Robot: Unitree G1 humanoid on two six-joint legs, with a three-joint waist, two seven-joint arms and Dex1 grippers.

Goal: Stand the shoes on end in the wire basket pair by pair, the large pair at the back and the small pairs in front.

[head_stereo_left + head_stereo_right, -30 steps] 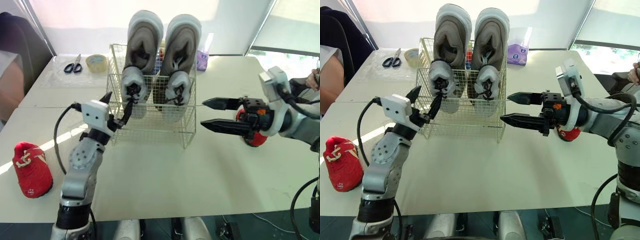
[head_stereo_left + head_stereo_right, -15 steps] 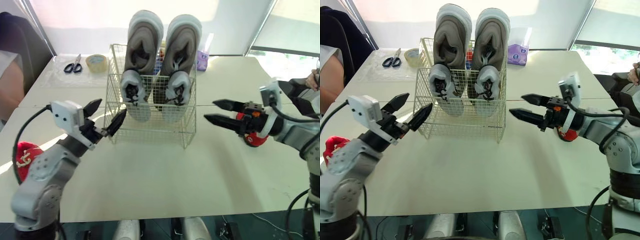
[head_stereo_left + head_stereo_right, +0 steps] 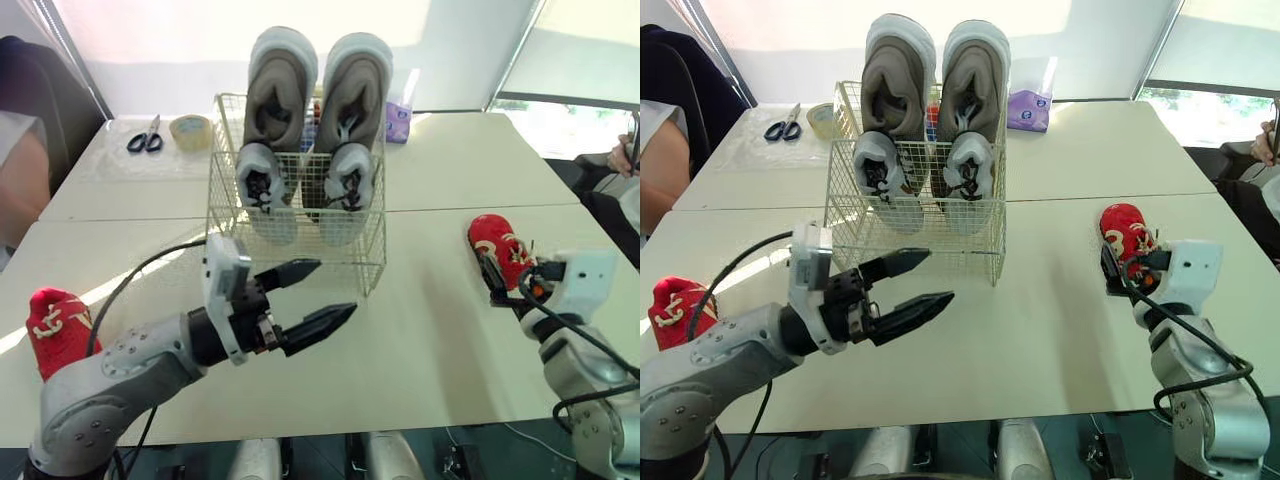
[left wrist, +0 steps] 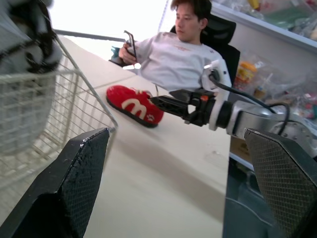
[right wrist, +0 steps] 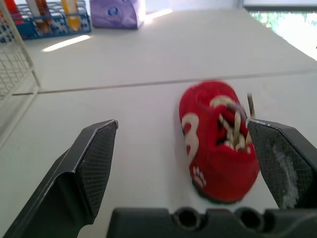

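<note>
Red shoe (image 5: 218,148) marked M, beside wide-spread right tool (image 5: 181,126), left tool (image 3: 335,288) wide too

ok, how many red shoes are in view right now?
2. The left red shoe lies on the table near its left edge; the right red shoe lies just ahead of the open right pincer. The grey pair in the basket could hide more.

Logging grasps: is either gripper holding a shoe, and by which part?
Nothing is held. The left gripper is open and empty; the right gripper is open, the red shoe lying ungripped ahead of it.
</note>
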